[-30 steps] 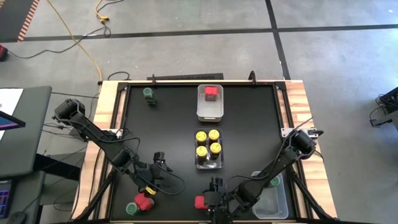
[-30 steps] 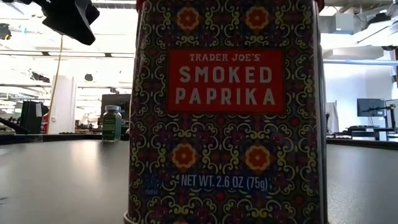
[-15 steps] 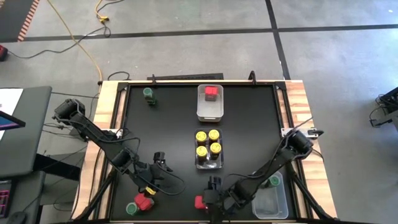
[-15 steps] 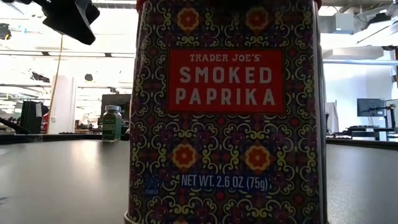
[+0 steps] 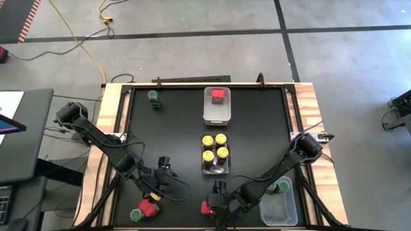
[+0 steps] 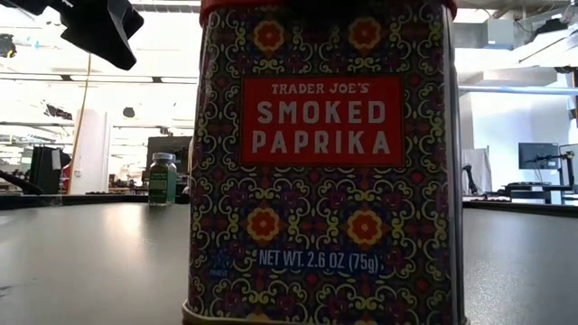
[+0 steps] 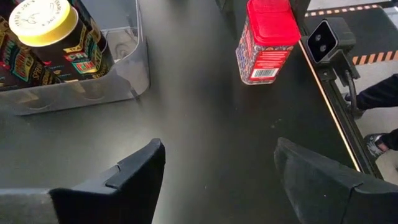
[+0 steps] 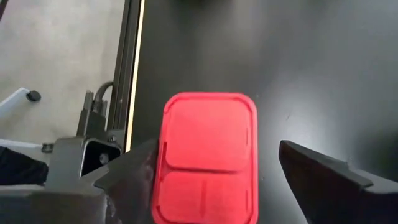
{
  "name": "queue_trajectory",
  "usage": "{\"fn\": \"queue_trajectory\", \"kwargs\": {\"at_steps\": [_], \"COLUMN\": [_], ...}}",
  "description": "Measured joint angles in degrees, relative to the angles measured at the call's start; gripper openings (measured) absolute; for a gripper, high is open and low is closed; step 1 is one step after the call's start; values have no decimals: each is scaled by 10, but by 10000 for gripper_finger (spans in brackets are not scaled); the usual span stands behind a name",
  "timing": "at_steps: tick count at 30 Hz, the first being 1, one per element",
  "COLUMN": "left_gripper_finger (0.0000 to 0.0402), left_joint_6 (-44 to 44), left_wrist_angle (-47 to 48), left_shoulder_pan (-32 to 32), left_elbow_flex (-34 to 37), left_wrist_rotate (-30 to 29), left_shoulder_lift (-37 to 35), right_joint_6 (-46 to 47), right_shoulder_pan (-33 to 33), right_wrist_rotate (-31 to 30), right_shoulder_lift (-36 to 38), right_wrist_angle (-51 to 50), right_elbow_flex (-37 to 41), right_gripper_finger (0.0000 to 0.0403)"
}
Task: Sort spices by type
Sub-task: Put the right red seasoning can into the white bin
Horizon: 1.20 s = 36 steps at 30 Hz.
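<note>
counter (image 5: pixel 257 128): matte black top with pale wood edging, grey concrete floor around it; beyond it, a bright open room with desks and monitors.

item, paprika tin (image 8: pixel 208 158): red flat-lidded rectangular tin at the near edge of the counter, about centre, patterned printed sides, hard and smooth. the right gripper (image 8: pixel 211 186) hangs straight above it, jaws wide and straddling the lid, nothing held. risk as i judge it: the tin is tall and narrow, so a descent off centre could catch the lid rim and tip it; slick metal sides may slip if i close too high.

item, second red tin (image 5: pixel 149 208): near left, touching a green-lidded jar (image 5: pixel 136 215). the left gripper (image 7: pixel 217 180) waits close by, jaws wide and empty. risk: a careless move could knock the pair.

item, yellow-lidded jars (image 5: pixel 215 147): four round jars in a clear bin (image 5: pixel 214 168), mid counter.

item, far bin (image 5: pixel 216 114): clear plastic, one red tin (image 5: pixel 218 95) inside.

item, lone green-lidded jar (image 5: pixel 153 96): far left. another green lid (image 5: pixel 283 187) sits in the near right bin (image 5: pixel 280 208), under the right arm.
</note>
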State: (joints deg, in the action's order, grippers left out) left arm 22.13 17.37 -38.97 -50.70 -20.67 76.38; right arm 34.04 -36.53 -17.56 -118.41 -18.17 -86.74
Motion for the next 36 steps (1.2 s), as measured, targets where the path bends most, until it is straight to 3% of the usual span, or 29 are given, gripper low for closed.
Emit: {"fn": "queue_trajectory", "kwargs": {"at_steps": [27, 31, 36], "left_gripper_finger": [290, 290, 290], "left_joint_6": [5, 4, 2], "left_wrist_angle": [-2, -2, -1], "left_shoulder_pan": [0, 0, 0], "left_elbow_flex": [0, 0, 0], "left_wrist_rotate": [0, 0, 0], "left_shoulder_lift": [0, 0, 0], "right_joint_6": [0, 0, 0], "right_shoulder_pan": [3, 3, 3], "right_wrist_rotate": [3, 3, -2], "right_shoulder_lift": [0, 0, 16], "right_wrist_angle": [-26, -30, -104], "right_elbow_flex": [-7, -23, -40], "right_gripper_finger": [244, 244, 245]}}
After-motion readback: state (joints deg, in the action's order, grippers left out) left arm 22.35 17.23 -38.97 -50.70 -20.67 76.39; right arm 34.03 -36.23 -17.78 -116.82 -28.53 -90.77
